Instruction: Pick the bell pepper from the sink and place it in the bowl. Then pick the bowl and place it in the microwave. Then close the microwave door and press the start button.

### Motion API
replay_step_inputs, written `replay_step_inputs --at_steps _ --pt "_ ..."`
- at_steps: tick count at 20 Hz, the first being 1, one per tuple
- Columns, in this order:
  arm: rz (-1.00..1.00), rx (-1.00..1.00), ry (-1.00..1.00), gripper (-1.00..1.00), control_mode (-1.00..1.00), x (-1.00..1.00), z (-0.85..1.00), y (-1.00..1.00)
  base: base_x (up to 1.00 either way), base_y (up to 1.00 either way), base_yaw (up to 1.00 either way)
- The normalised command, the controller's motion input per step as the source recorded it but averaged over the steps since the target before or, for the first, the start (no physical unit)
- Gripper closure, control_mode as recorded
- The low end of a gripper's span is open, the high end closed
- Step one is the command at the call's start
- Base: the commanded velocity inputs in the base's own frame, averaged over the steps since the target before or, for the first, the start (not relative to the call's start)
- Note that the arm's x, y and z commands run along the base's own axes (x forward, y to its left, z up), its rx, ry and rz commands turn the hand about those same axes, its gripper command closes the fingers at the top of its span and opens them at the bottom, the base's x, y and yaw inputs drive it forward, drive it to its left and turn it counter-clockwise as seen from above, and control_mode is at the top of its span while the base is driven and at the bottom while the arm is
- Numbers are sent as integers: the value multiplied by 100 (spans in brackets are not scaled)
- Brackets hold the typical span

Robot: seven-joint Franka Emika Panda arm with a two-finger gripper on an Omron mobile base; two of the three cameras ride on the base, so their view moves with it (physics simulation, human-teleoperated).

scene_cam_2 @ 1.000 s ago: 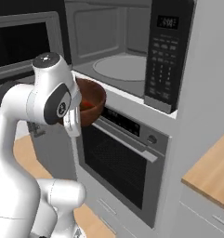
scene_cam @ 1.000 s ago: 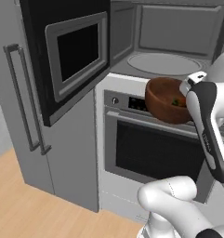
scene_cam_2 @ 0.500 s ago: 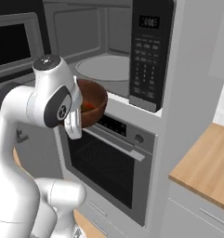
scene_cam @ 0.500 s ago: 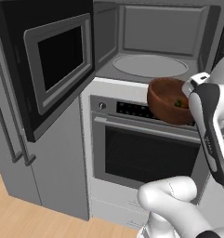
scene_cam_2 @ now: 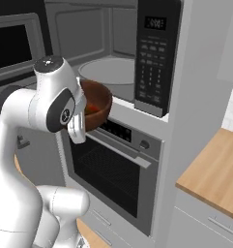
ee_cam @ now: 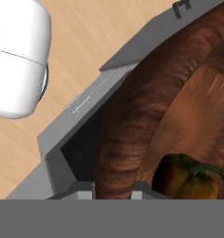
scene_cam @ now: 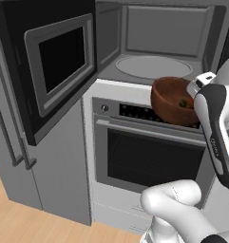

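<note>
My gripper (ee_cam: 111, 191) is shut on the rim of the reddish-brown bowl (scene_cam: 169, 100) (scene_cam_2: 96, 103) (ee_cam: 146, 111), one finger inside the wall and one outside. I hold the bowl in the air in front of the oven's top edge, just below the microwave's opening. The bell pepper (ee_cam: 187, 178) (scene_cam: 185, 103) (scene_cam_2: 90, 108) lies inside the bowl, orange-red with a green stem. The microwave (scene_cam: 154, 33) stands open, its glass turntable (scene_cam: 153, 67) bare. The microwave door (scene_cam: 56, 61) is swung out to the left. Its button panel (scene_cam_2: 153, 58) is at the right. The sink is out of view.
A built-in oven (scene_cam: 149, 152) (scene_cam_2: 113, 167) with a bar handle sits under the microwave. A grey fridge front with a long handle (scene_cam: 11, 137) stands at the left. A wooden counter (scene_cam_2: 214, 169) lies to the right. My own white arm fills the foreground.
The whole picture has shifted, so the base has driven: microwave and oven now sit nearer and more central. The bowl stays in my grip at the same place relative to the arm.
</note>
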Motion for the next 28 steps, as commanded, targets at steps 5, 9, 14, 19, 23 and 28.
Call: replay_step_inputs --at_steps 5,9,14,19,23,28 --pt "0 0 -14 100 -100 0 52 4 0 0 0" --pt "0 0 -8 100 -100 16 47 1 0 0 0" --pt "0 0 0 100 -100 51 30 0 0 0 0" --pt "-2 0 -1 100 -100 64 13 0 0 0 0" --pt "-6 -1 -4 100 -100 66 16 0 0 0 0" --pt "-9 -2 -1 100 -100 76 12 2 0 0 0"
